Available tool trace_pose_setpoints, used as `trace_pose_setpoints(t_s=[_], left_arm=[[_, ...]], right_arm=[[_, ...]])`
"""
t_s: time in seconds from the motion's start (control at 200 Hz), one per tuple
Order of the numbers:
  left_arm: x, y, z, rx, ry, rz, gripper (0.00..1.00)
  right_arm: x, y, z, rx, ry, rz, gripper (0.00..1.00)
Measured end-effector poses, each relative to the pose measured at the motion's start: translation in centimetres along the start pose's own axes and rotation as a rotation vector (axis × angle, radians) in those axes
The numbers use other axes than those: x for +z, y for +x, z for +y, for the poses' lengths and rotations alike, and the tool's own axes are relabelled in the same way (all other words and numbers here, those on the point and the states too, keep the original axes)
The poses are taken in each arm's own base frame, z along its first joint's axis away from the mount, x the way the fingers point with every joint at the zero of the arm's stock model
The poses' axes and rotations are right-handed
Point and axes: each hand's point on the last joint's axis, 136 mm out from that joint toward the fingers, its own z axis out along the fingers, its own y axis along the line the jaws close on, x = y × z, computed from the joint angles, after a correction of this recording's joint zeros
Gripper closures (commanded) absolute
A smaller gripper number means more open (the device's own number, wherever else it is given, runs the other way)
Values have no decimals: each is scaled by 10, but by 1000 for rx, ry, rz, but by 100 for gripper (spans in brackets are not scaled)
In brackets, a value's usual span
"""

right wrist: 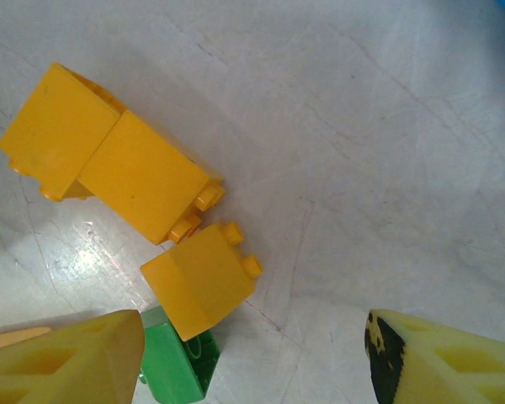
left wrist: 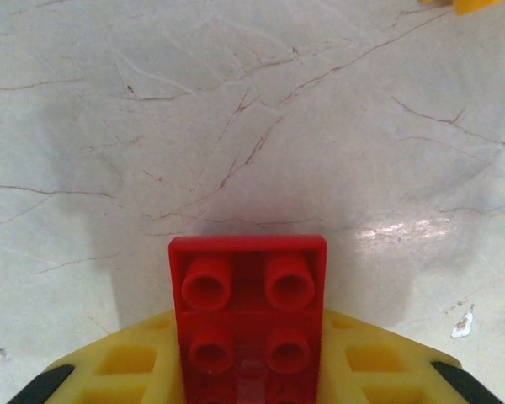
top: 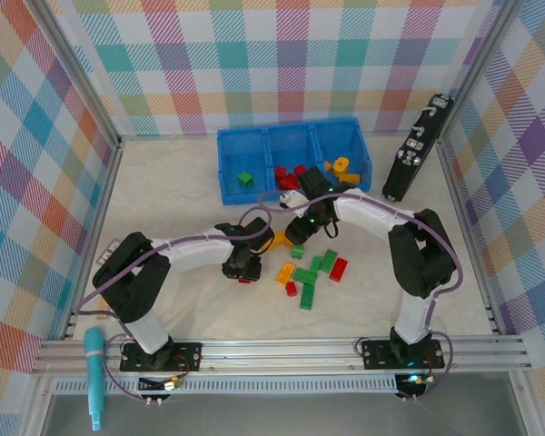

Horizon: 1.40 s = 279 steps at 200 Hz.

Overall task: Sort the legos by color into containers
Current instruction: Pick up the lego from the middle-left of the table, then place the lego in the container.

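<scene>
- Surface: pale marbled tabletop (top: 163, 191), plaid walls (top: 291, 54) around; blue plastic three-compartment tray (top: 295, 133) at 12 o'clock.
- Clamped in left gripper (left wrist: 248, 374): flat red studded brick (left wrist: 247, 295), over bare tabletop.
- Spread apart: right gripper (right wrist: 252, 362), above small yellow-orange cube brick (right wrist: 200, 282); green brick (right wrist: 178, 374) just beside at its 6 o'clock, long yellow-orange brick (right wrist: 109, 160) at 11.
- Mid-table: loose mixed bricks (top: 311, 277) clustered.

One tray (top: 225, 184), three compartments (top: 243, 153), one black device (top: 416, 150).
</scene>
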Motion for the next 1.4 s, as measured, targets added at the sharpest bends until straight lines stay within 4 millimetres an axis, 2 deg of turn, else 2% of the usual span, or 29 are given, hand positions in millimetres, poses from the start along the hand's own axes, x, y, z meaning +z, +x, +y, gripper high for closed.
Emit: trace_pose_setpoints(t_s=[0.145,0.305,0.435,0.615,0.705,0.815,0.945,1.07,1.175,1.275,1.395], left_arm=[[-13,-9,12,-20,5,-9,79],[-58,-50,16,-38,51,-124,79],[-105,-101,8,-9,80,-269,79],[-173,-192,-14,38,129,-508,78],[-193,-236,-20,35,147,-606,77],[-204,-288,-29,22,173,-703,77],[-191,-338,-48,23,208,-755,77],[-153,-368,-67,33,236,-742,76],[-115,-379,-76,31,245,-706,75],[-82,-378,-79,28,246,-658,74],[-63,-376,-83,14,263,-625,69]], right_arm=[[7,4,2,3,-18,16,30],[11,4,1,4,-19,18,30],[11,0,1,2,-22,0,30],[15,3,2,13,-26,-11,30],[14,6,2,34,-23,-25,29],[4,11,4,63,-11,-42,28],[-14,5,0,120,34,-92,26],[-36,6,-1,206,70,-145,24],[-51,21,5,294,79,-175,21],[-63,33,12,386,69,-202,20],[-65,39,22,510,10,-228,20]])
